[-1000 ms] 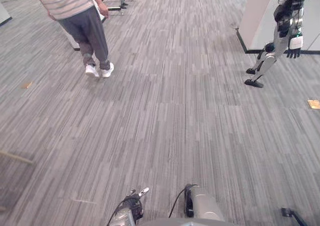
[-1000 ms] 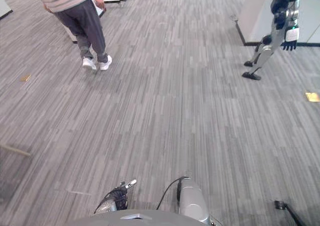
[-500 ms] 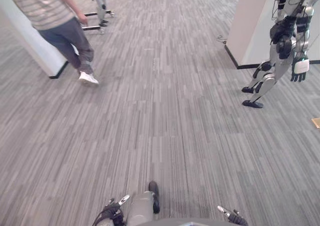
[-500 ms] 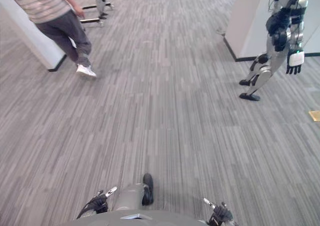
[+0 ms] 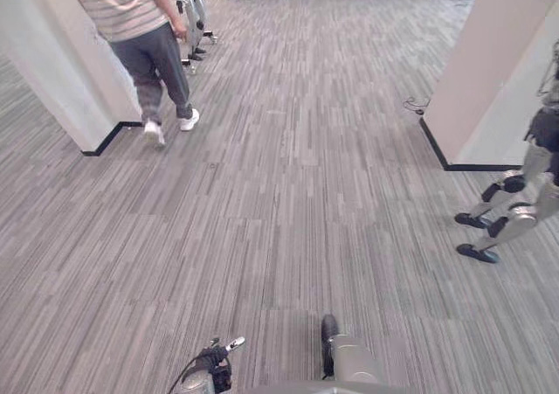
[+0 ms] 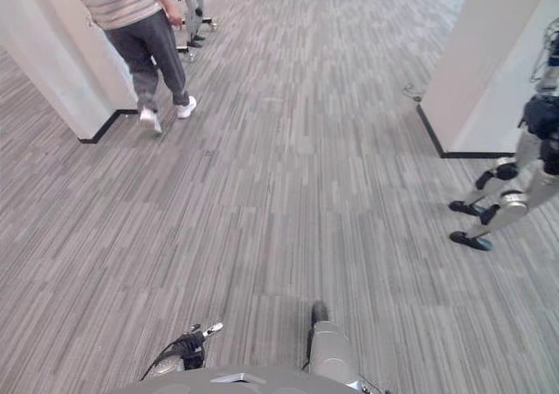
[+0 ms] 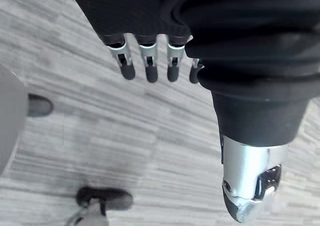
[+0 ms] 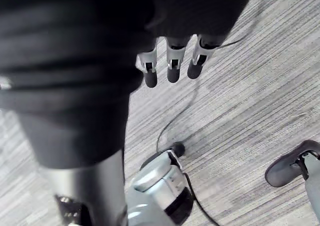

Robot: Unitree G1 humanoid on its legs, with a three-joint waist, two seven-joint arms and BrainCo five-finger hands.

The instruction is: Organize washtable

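Note:
My left hand (image 7: 146, 65) hangs over grey striped carpet with its fingers straight and relaxed, nothing in them. It also shows at the bottom of the left eye view as my left hand (image 5: 212, 365), low beside my body. My right hand (image 8: 172, 65) hangs the same way above the carpet, fingers loose and holding nothing.
A person (image 5: 144, 36) in a striped shirt and dark trousers walks away at the upper left, beside a white wall corner (image 5: 61, 88). A wheeled stand (image 5: 194, 18) is behind them. A beige pillar (image 5: 489, 71) and another humanoid robot (image 5: 515, 215) stand at the right. Open carpet lies ahead.
The whole view has swung as the camera moved. The person has stepped further off along the white wall. The other robot now sits at the right edge. My hands stay hanging.

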